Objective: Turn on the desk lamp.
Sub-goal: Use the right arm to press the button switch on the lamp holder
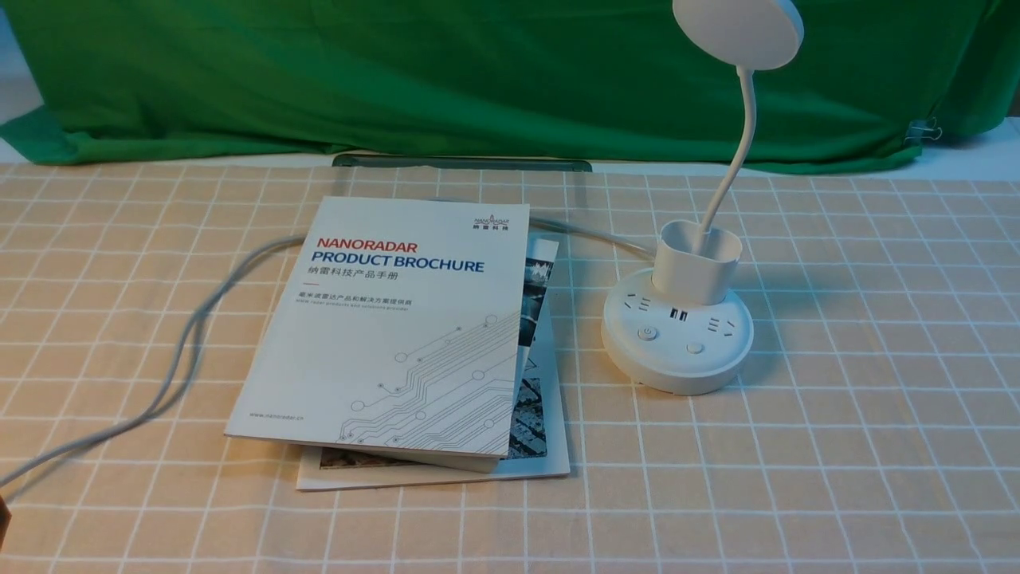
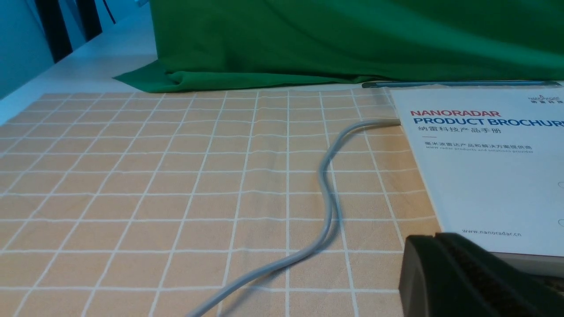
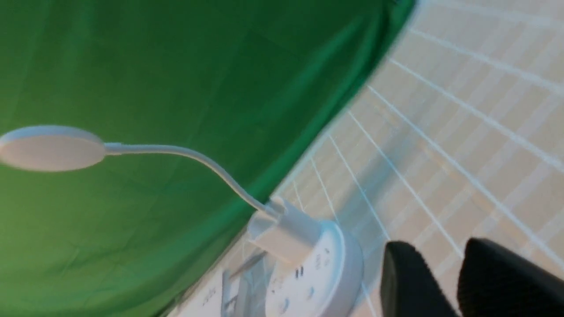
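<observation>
Fingers (image 3: pixel 410 281) on your right gripper (image 3: pixel 438 248) are sitting a little apart, and they are holding nothing. They are pointing toward the desk lamp (image 3: pixel 317 273) but are not touching it. Your left gripper (image 2: pixel 467 277) is showing only as one black lump in its own camera, so you cannot tell if it is spread or pressed together. It is hanging just beside the brochure (image 1: pixel 398 327) and near the grey cord (image 2: pixel 328 207).

From the front, the lamp is standing on the checked cloth (image 1: pixel 876 446) at 3 o'clock from the brochure. Its round head (image 1: pixel 737 32) is showing no glow, so the light is likely off. On the base, the first button (image 1: pixel 647 333) is sitting at 8 o'clock from the cup (image 1: pixel 696 263), and the second button (image 1: pixel 695 347) at 6 o'clock.

You are likely doing the reaching step. Next, you are going to need one fingertip coming straight down on a button, pushing softly so the base is not sliding. Which button works the light is not showing.
</observation>
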